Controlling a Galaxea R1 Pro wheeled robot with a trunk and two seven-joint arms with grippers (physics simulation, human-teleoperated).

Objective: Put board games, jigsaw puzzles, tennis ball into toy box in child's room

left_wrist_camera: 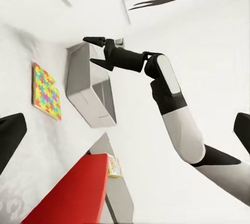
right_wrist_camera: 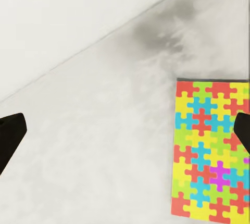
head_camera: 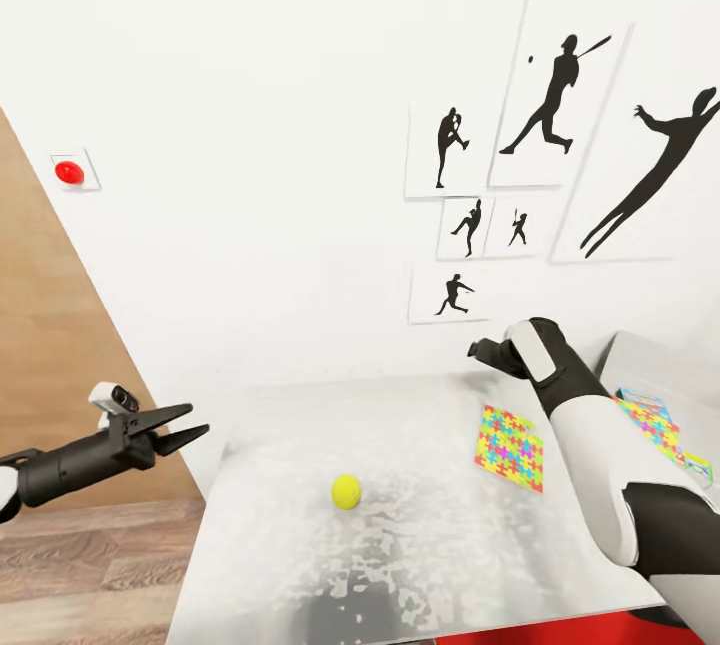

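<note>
The tennis ball [head_camera: 346, 491] rests on the table [head_camera: 300, 545], near its middle. A jigsaw puzzle [head_camera: 510, 447] [right_wrist_camera: 211, 153] [left_wrist_camera: 47, 91] lies flat to its right. My right gripper [head_camera: 482, 350] [left_wrist_camera: 96, 52] [right_wrist_camera: 125, 135] hovers open and empty above the table's back edge, beyond that puzzle. The grey toy box [left_wrist_camera: 88, 86] [head_camera: 655, 360] stands at the far right, partly behind my right arm. A second multicoloured flat piece [head_camera: 655, 425] [left_wrist_camera: 114, 165] lies inside it. My left gripper [head_camera: 195, 420] [left_wrist_camera: 125, 135] is open, off the table's left edge.
The table backs onto a white wall with black baseball silhouette pictures [head_camera: 560, 95]. A red button [head_camera: 69, 172] is on the wall at the left. Wood floor [head_camera: 90, 565] lies beside the table's left edge. Something red [left_wrist_camera: 73, 193] sits under the table's near right edge.
</note>
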